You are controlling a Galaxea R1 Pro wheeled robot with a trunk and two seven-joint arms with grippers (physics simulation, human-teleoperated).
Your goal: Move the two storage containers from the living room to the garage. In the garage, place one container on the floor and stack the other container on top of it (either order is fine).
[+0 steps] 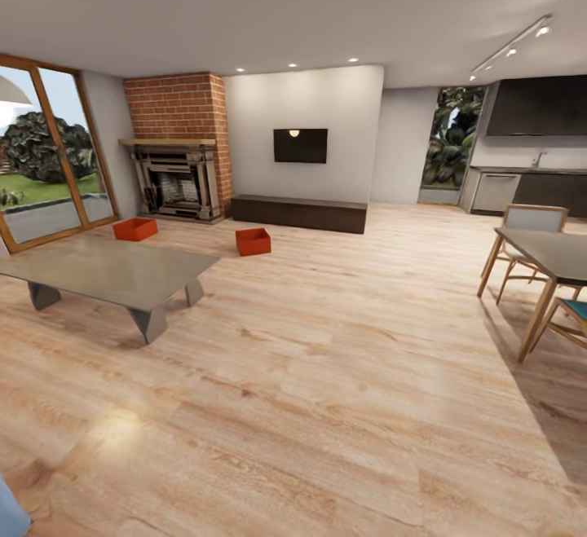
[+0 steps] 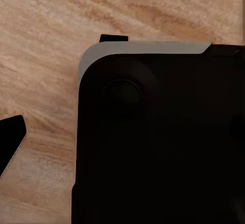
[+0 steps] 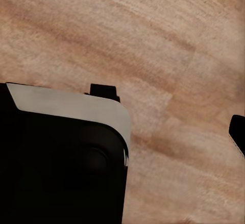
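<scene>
I am in the living room, looking across light wood planks point(image 1: 326, 374). Two orange-red open-top storage containers sit on the planks at the far side: one point(image 1: 135, 229) in front of the brick fireplace, the other point(image 1: 253, 241) near the end of the long dark cabinet. They lie apart, both several metres from me. In the left wrist view a dark fingertip point(image 2: 10, 145) hangs over the planks beside my black base point(image 2: 153, 142). In the right wrist view another dark fingertip point(image 3: 238, 132) shows beside the base point(image 3: 56, 168). Nothing is held. The garage is out of view.
A low grey coffee table point(image 1: 114, 272) stands at the left, between me and the farther container. The brick fireplace point(image 1: 175, 182) and dark low cabinet point(image 1: 297, 213) line the far wall. A dining table point(image 1: 546, 256) with chairs stands at the right. Glass doors point(image 1: 49, 154) are at the left.
</scene>
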